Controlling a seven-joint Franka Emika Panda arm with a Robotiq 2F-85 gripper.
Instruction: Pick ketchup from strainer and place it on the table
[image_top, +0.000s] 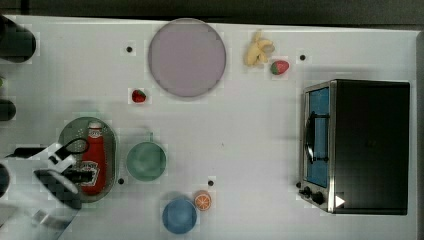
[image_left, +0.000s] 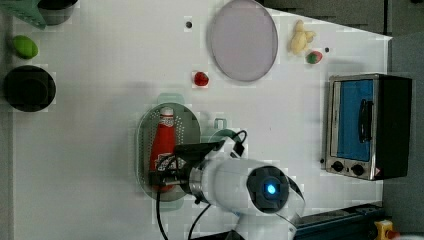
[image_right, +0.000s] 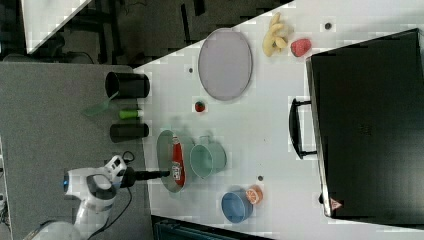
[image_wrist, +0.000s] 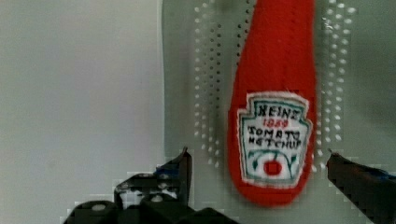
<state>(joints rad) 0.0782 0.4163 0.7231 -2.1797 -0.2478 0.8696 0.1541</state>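
The ketchup (image_top: 94, 160), a red bottle with a white cap and a white-and-red label, lies flat in the pale green strainer (image_top: 111, 145) on the white table (image_top: 250, 125), near the top view's left edge. My gripper (image_top: 80, 175) hovers over the bottle's lower, labelled end. In the wrist view the gripper (image_wrist: 258, 156) is open, with one dark fingertip (image_wrist: 183, 161) on each side of the ketchup (image_wrist: 273, 121) and a gap to it on both sides. The left view has the ketchup (image_left: 162, 140), strainer (image_left: 187, 125) and gripper (image_left: 165, 172). The right view has the ketchup (image_right: 177, 160) and strainer (image_right: 162, 145).
A teal cup (image_top: 146, 161) stands right beside the strainer. A blue bowl (image_top: 179, 216) and an orange slice (image_top: 202, 200) sit near the front edge. A lilac plate (image_top: 186, 57), strawberries (image_top: 139, 96), a banana (image_top: 258, 50) and a toaster oven (image_top: 360, 147) lie farther off.
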